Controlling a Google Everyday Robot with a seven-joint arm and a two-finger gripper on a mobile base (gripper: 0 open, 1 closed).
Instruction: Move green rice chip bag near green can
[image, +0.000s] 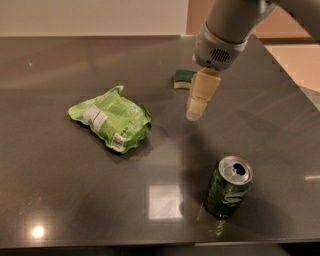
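The green rice chip bag (112, 118) lies crinkled on the dark table, left of centre, with its white label panels facing up. The green can (228, 187) stands upright near the front right, its silver top showing the pull-tab hole. My gripper (195, 113) hangs from the arm at upper centre-right, above the table between the bag and the can, to the right of the bag and empty. It touches neither object.
A green-and-yellow sponge (183, 78) lies behind the gripper, partly hidden by it. The dark table (60, 200) has its right edge running diagonally at the upper right and its front edge along the bottom.
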